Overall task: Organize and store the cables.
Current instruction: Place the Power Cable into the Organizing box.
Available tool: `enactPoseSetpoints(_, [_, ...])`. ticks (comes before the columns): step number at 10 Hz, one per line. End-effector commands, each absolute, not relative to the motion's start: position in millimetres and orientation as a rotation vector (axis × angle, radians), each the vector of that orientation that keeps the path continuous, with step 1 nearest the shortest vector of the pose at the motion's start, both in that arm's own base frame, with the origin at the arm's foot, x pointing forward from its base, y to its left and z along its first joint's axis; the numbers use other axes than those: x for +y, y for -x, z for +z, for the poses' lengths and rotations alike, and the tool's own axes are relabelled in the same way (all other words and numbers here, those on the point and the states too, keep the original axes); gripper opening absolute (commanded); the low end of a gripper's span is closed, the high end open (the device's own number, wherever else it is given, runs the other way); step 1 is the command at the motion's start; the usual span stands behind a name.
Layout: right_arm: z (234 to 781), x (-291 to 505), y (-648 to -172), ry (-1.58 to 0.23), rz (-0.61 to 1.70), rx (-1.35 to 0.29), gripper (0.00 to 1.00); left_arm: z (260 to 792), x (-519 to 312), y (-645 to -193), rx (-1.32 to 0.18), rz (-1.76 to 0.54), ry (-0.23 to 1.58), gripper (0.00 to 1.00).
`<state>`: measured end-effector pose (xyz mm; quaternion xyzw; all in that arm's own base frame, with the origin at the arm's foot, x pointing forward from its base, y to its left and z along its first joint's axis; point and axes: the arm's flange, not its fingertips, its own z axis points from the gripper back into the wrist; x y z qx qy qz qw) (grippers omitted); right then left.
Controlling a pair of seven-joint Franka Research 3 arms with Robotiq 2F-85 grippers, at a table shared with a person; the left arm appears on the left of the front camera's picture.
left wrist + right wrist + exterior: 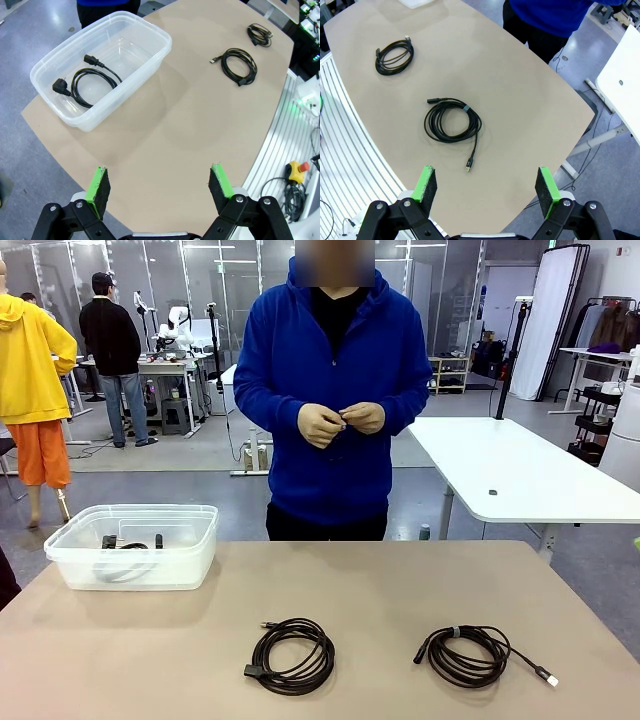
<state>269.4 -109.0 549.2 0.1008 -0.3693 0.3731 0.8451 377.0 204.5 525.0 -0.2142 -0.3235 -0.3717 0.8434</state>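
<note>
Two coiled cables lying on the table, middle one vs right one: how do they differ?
The right coil has a pale band around its strands; the middle coil shows none. The right coil trails a loose tail that ends in a pale-tipped plug; the middle coil's ends stay tucked against its loop. Both are black, round and lie flat on the table, outside the clear bin.

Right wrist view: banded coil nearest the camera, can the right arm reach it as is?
Probably yes. The banded coil lies flat on bare table ahead of the right gripper, jaws open, empty; the other coil sits apart, the person's hands at the chest.
</note>
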Motion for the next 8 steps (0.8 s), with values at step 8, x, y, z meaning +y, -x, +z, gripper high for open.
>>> enactPoseSetpoints(8, [548.4,-110.8,-268.3,-0.212,0.804,-0.782,1.00,527.0,203.2,-375.0,-0.687,-0.789,0.440,1.00])
